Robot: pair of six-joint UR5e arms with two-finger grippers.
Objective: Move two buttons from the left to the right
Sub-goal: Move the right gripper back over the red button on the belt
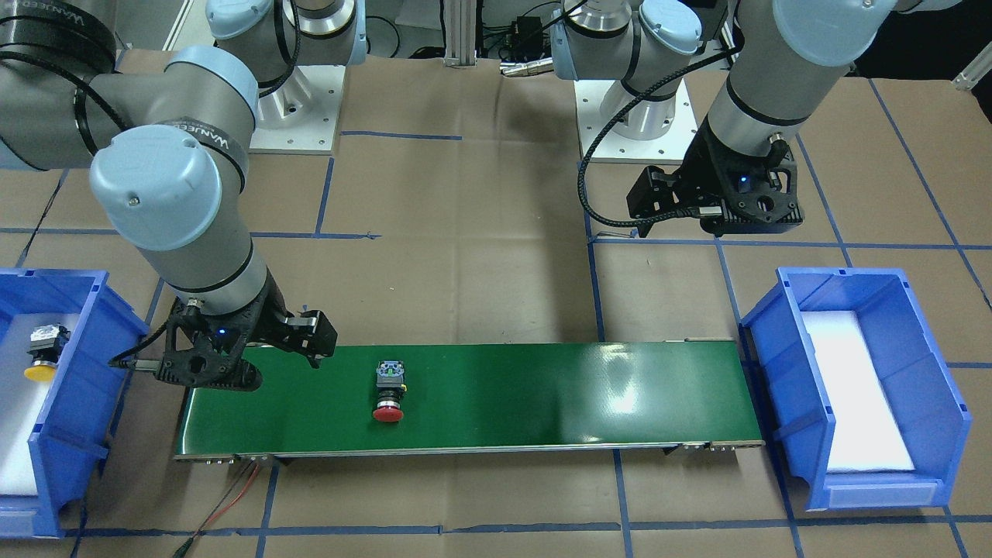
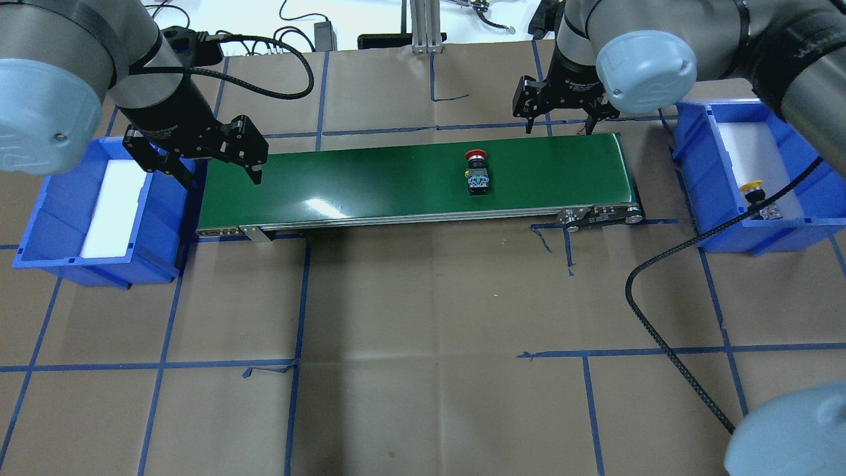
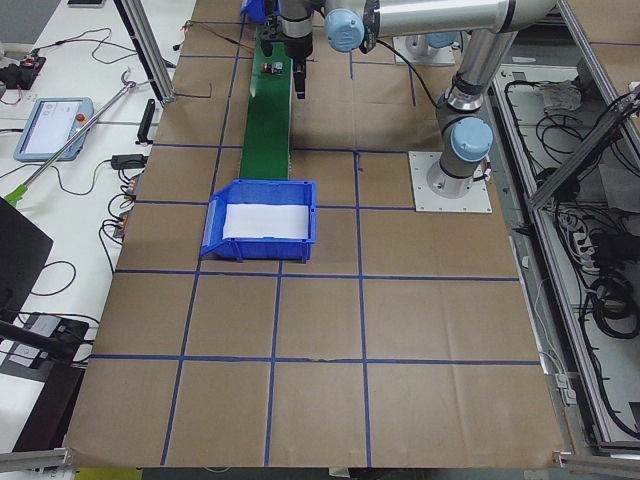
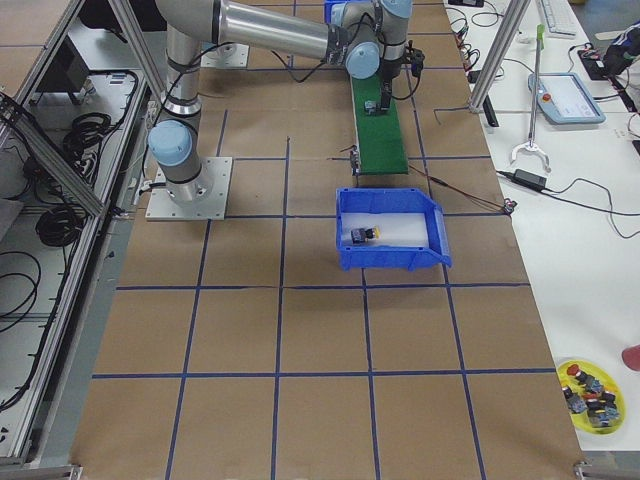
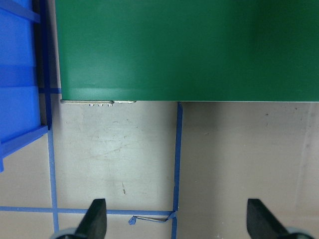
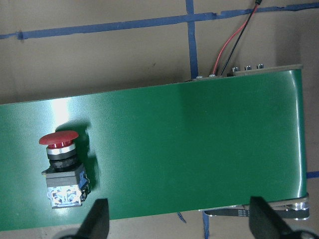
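The red button lies on its side on the green conveyor belt, toward the belt's right end; it also shows in the right wrist view as the red button. The yellow button rests in the blue bin on my right. My right gripper hangs open just behind the belt's right end, right of the red button and holding nothing. My left gripper hovers open at the belt's left end with nothing between its fingers.
A blue bin on my left holds only a white foam pad. Blue tape lines cross the brown table cover. A black cable loops over the table at front right. Red and black wires run from the belt's right end.
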